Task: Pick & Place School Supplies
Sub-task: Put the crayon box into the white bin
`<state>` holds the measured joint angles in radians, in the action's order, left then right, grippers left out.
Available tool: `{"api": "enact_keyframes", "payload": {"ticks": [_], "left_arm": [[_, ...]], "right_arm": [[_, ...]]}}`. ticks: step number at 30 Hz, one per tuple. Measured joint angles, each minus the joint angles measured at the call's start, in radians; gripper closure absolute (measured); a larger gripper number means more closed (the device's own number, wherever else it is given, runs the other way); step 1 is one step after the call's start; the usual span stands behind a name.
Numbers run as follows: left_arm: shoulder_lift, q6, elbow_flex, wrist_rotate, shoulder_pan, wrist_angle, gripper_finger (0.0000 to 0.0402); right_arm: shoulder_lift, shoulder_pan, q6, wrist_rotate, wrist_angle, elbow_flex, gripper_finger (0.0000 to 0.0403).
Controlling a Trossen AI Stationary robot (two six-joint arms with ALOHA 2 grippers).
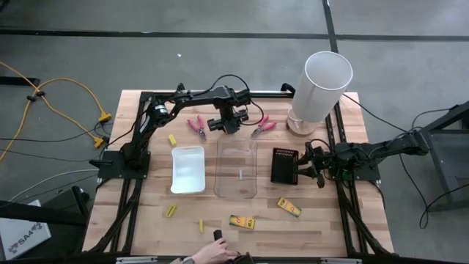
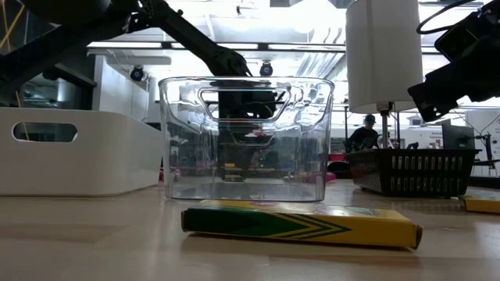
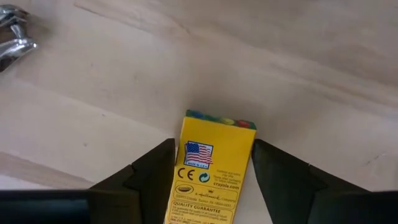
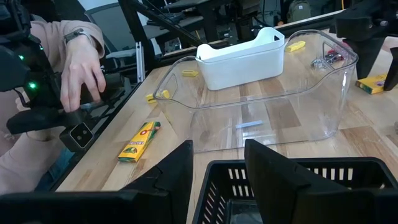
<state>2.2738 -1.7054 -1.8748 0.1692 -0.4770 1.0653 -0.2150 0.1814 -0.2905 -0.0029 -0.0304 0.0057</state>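
Jaws, left gripper (image 3: 214, 171): parted, one finger (image 3: 152, 171) on each long side of a yellow crayon box (image 3: 211, 168), just beside it; contact not discernible. Box lies flat on the table (image 3: 261, 56), long axis running straight out between the fingers, its near end cut off by the frame edge. In the high view this box is hidden under the left gripper (image 1: 229, 122), beyond the clear bin (image 1: 237, 169), between two pink pliers (image 1: 196, 127).

Jaws, right gripper (image 4: 217, 165): apart, over the rim of a black basket (image 4: 292, 180); contact not discernible.

Second crayon box (image 2: 301, 224): flat at the near edge, long axis across the low view.

White tray (image 1: 187, 169): beside the bin.

Hand (image 4: 84, 68): a person's, at the near edge.
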Motion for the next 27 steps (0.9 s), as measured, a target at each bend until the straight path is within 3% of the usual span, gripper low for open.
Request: {"api": "enact_keyframes", "payload": {"ticks": [27], "left_arm": [[0.012,0.035,-0.003,0.019,-0.006,-0.029,0.0198]], "right_arm": [[0.000,0.000,0.000,0.000,0.000,0.000,0.0266]]}}
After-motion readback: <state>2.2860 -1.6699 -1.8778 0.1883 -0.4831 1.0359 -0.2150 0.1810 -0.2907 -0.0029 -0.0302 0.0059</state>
